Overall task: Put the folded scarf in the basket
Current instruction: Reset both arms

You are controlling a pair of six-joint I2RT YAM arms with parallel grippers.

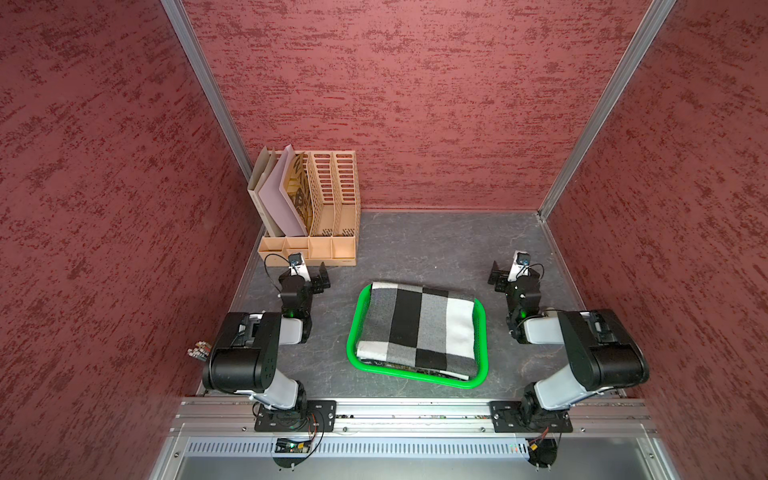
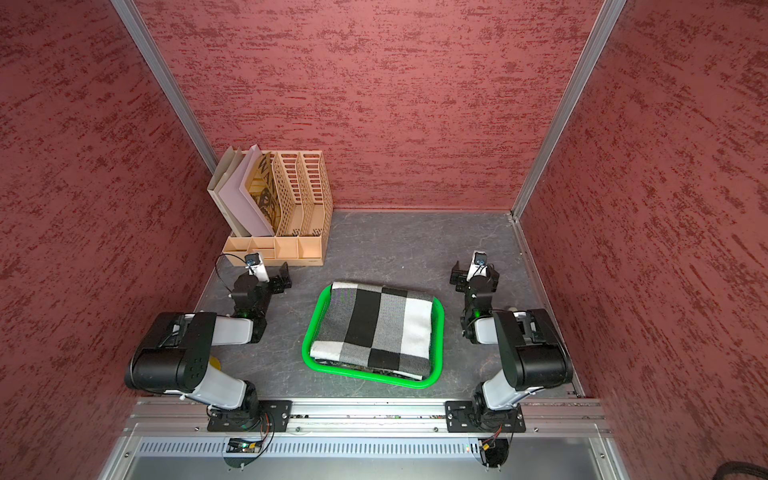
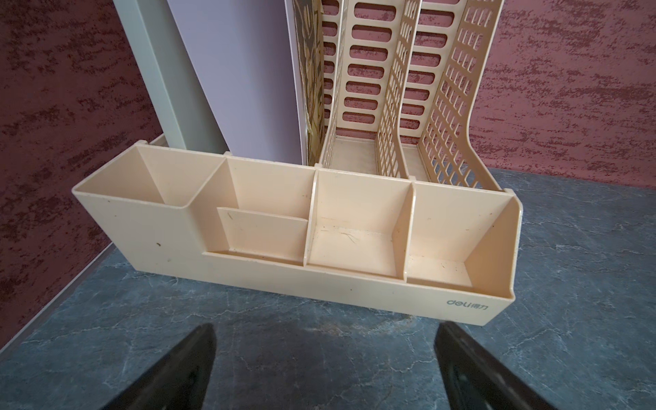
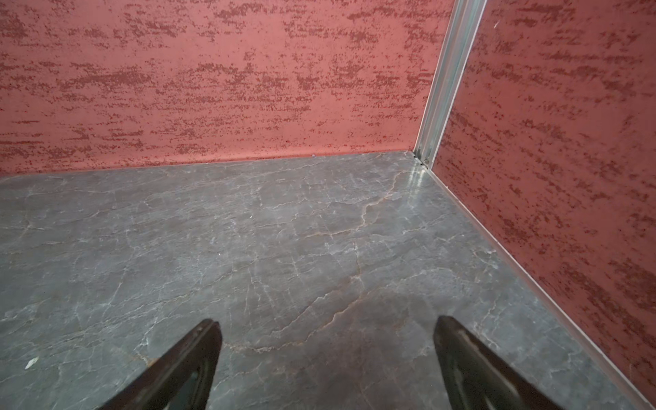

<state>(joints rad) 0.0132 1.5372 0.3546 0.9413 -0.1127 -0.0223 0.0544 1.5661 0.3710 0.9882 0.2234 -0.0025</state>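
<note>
Dark red textured walls (image 1: 415, 104) close in a grey, marble-patterned worktop (image 1: 415, 249) on three sides. In the far left corner of the worktop stands a beige file organiser (image 1: 328, 208), with a few folders (image 1: 278, 195) leaning in its leftmost slots and a row of small open compartments along its front.

The green basket (image 1: 353, 328) sits near the middle of the worktop, between the two arms. The folded scarf (image 1: 415, 324), checked in black, grey and white, lies inside it and fills almost all of it. In both top views the green rim (image 2: 309, 332) shows along the left, near and right sides, while the scarf (image 2: 374, 328) covers the far rim.

The left gripper (image 1: 322, 277) hangs beside the basket's far left corner, just in front of the organiser and clear of both. In the left wrist view its jaws stand wide apart over bare worktop, with nothing between them, and the left gripper (image 3: 326, 330) faces the organiser's front compartments (image 3: 355, 227).

The right gripper (image 1: 496, 274) hangs beyond the basket's far right corner, apart from it. In the right wrist view the right gripper (image 4: 327, 323) is likewise spread wide and holds nothing, with only bare worktop (image 4: 284, 230) ahead.
</note>
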